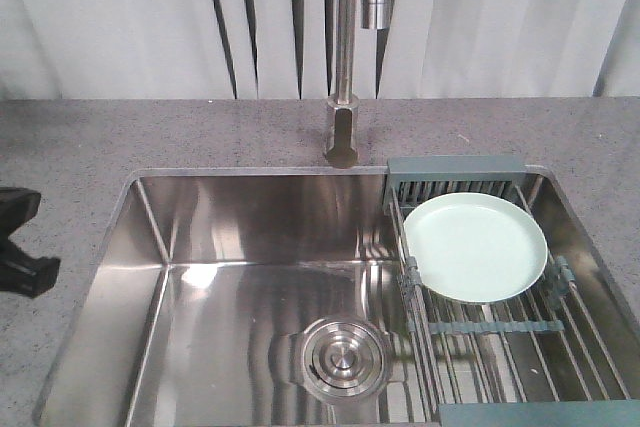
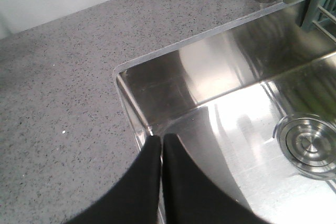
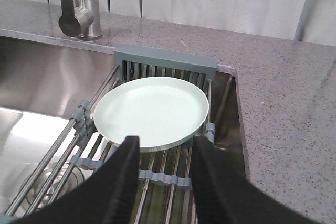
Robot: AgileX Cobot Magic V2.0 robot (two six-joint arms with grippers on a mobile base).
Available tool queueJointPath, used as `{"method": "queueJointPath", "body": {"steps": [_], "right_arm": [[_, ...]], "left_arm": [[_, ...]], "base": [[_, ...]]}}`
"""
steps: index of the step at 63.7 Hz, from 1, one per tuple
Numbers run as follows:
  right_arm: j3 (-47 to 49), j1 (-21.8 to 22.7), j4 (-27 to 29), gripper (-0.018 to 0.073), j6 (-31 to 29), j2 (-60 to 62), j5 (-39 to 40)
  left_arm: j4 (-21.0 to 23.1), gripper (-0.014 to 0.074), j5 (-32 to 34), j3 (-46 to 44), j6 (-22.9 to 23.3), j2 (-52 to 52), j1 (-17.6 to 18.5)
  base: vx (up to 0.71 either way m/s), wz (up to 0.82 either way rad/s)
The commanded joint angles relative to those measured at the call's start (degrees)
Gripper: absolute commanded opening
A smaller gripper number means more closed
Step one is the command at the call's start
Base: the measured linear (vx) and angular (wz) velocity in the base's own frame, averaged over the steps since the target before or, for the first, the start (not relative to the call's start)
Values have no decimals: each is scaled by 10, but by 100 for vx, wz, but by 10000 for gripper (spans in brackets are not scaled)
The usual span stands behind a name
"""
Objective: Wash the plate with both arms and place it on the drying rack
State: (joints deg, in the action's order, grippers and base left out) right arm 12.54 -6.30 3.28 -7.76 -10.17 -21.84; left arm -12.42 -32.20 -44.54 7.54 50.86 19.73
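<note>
**Plate on rack, both grippers off it**

Pale mint-green plate point(image 1: 476, 247) lying flat, face up, on the steel rods of the drying rack point(image 1: 500, 332), toward its far end, just in front of the slatted grey end section point(image 1: 455, 179). Rack spanning the right side of the stainless sink point(image 1: 230, 277). Plate rim overlapping the rack's left rail and grey clips. No water visible running from the tap point(image 1: 345, 67), mounted on the speckled grey tabletop point(image 1: 120, 137) behind the sink's back edge. Round steel drain point(image 1: 343, 355) in the sink floor, left of the rack and apart from it.

Right gripper point(image 3: 161, 153) hovering over the rack just at the plate's near edge; jaws standing partly open, nothing between them. Near rim of the plate seen in the gap between the fingertips point(image 3: 130, 148); contact with the plate not determinable from the wrist view. Not visible in the front view.

Left gripper point(image 2: 161, 141) over the tabletop, by the sink's left edge. Jaws drawn together to a thin slit, holding nothing. In the front view, only a black part of the left arm point(image 1: 22, 242) seen at the far left edge over the tabletop, well apart from plate and rack.
</note>
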Motion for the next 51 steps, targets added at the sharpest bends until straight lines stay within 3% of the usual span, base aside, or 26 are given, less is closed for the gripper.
{"method": "queueJointPath", "body": {"steps": [1,10,31,51], "right_arm": [[14,4,-1,256,-5,-5,44],[14,4,-1,256,-5,-5,44],[14,4,-1,256,-5,-5,43],[14,4,-1,256,-5,-5,43]], "left_arm": [[-10,-5,43,22,12,-53,2],[-10,-5,45,80,33,-136,2],[-18,-5,51,218,34,-324,2],[-18,-5,110,260,35,-358,2]], "base": [[0,0],[0,0],[0,0],[0,0]]}}
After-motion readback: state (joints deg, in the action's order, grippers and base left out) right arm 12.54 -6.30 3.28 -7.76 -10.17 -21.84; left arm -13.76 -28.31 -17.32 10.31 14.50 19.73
